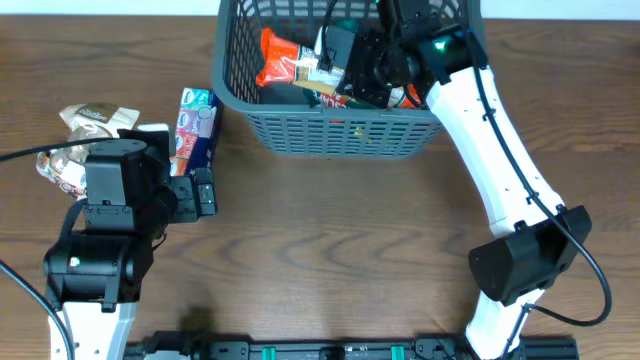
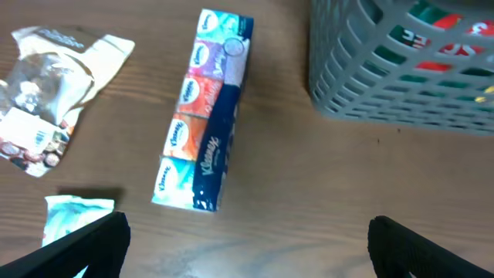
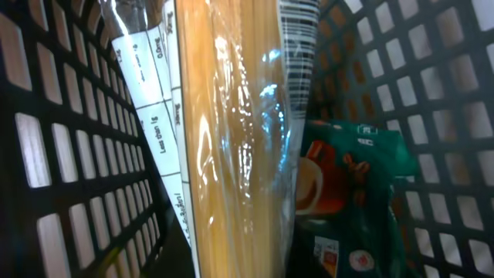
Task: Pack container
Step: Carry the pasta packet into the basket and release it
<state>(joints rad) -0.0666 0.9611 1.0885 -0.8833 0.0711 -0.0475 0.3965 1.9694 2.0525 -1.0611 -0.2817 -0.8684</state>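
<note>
Surface [image 1: 330, 240] of brown wood grain, seen from overhead.

Far left: clear and cream snack bag [image 1: 85, 120] lying flat, partly behind the left arm's housing. Just right of it, a Kleenex tissue multipack [image 1: 195, 125], long axis running away from the robot, resting on the wood.

Left tool [image 1: 203, 192] hovers well above the near end of the tissue multipack. Wrist view shows its two dark fingers [image 2: 85, 247] spread wide to either side of the frame with bare wood between them: released, nothing held. From there the pack lies ahead and slightly left, apart from both fingers.

Container [image 1: 340, 135]: dark grey slotted basket at top centre, just right of the tissue multipack and apart from the left tool. Its near corner shows at upper right in the left wrist view. Inside, toward the left half, an orange-ended spaghetti pack is held by the right tool above other packets.

Right tool [image 1: 365, 65] is down inside the container, right of the pack's orange end, the white arm reaching over the near right wall. Wrist view there is filled by the clear spaghetti pack [image 3: 231, 154] held close to the lens, with a green packet [image 3: 355, 185] beside it and lattice walls on both sides. This tool is clenched.
</note>
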